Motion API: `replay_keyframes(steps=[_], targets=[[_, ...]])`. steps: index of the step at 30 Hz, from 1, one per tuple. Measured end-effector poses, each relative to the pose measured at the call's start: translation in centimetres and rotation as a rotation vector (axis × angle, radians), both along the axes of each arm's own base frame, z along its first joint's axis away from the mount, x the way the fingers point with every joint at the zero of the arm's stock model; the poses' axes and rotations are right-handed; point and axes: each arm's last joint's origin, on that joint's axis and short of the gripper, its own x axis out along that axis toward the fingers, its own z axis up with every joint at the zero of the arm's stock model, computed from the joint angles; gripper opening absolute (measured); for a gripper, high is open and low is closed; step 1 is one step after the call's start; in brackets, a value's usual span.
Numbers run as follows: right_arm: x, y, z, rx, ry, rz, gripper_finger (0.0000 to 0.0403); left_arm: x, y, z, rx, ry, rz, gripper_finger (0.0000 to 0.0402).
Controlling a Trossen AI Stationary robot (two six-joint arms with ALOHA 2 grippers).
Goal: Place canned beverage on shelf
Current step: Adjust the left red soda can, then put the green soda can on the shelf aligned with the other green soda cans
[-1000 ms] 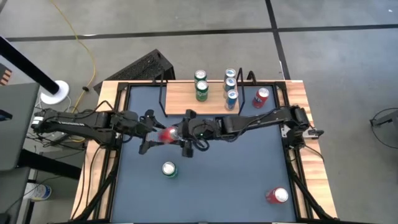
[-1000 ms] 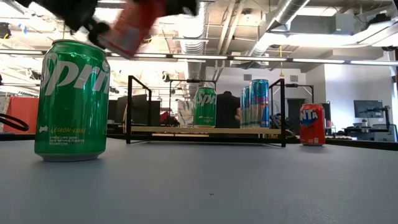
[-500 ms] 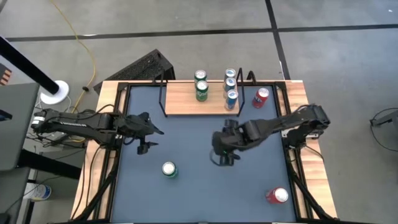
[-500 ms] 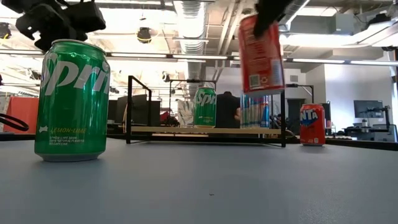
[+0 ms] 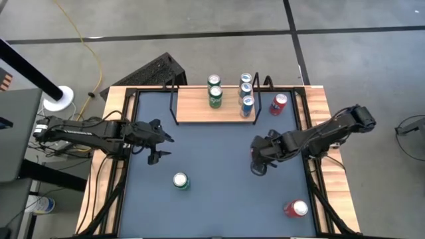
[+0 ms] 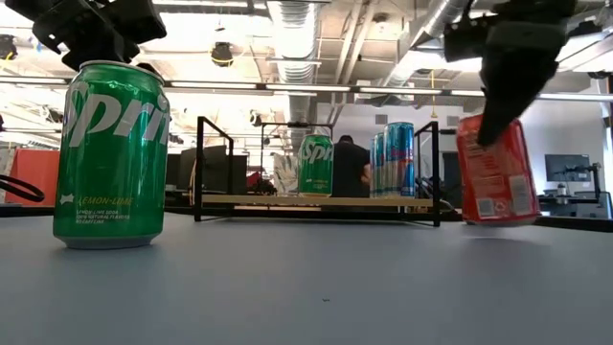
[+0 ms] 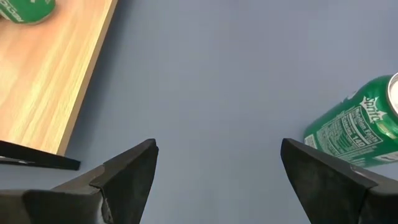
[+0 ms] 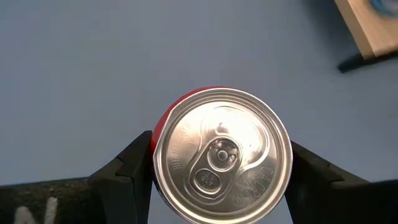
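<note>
**Red can gripped from the sides, carried above the surface**

The right gripper (image 8: 219, 165) has its jaws clamped on the red can (image 8: 222, 154), one on each side of the body just under the rim, with the pull-tab lid facing the wrist camera. In the high view this pair sits right of centre (image 5: 260, 158); in the low view the red can (image 6: 496, 171) hangs at the right of the frame, slightly tilted, and seems to be just clear of the blue-grey surface (image 5: 212, 199).

A can like this is likely stiff across its rim and base but thin-walled in the middle, so a hard squeeze could dent it. The smooth painted metal is probably slippery. If full, it would be moderately heavy and could swing in the grip. Holding it high on the body near the rim, as here, looks sound; it should go down upright.

The shelf (image 5: 192, 113), a light-wood board in the upper middle of the high view, already carries two green cans (image 5: 214, 97) and blue cans (image 5: 246, 93). Bare wood shows left of the green cans.

The left gripper (image 5: 159, 139) waits at centre-left with its jaws spread and empty, near another green can (image 5: 180, 180).
</note>
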Motion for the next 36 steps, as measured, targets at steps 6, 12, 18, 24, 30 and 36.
replay_keyframes(steps=[6,12,18,24,30,36], targets=[[-1.9,-0.2,-1.2,0.017,0.006,-0.052,0.025,0.0,0.0,0.0,0.0,-0.001,0.001,0.033],[-3.7,0.1,-1.6,0.042,-0.032,-0.139,0.025,0.0,0.0,0.0,0.001,-0.001,0.001,0.033],[-4.1,0.5,-1.5,0.049,-0.058,-0.208,0.0267,0.0,0.0,0.0,0.009,0.0,-0.006,0.033],[-4.1,0.4,-1.6,0.051,-0.064,-0.229,0.0335,0.0,-0.1,0.0,-0.024,-0.004,-0.024,0.033],[-4.0,0.3,-1.2,0.065,-0.057,-0.214,0.0393,0.0,-0.1,0.0,-0.028,-0.005,-0.02,0.033],[-3.4,0.0,0.8,0.023,-0.069,-0.134,0.0372,0.0,-0.1,0.0,-0.034,-0.005,-0.016,0.033]])
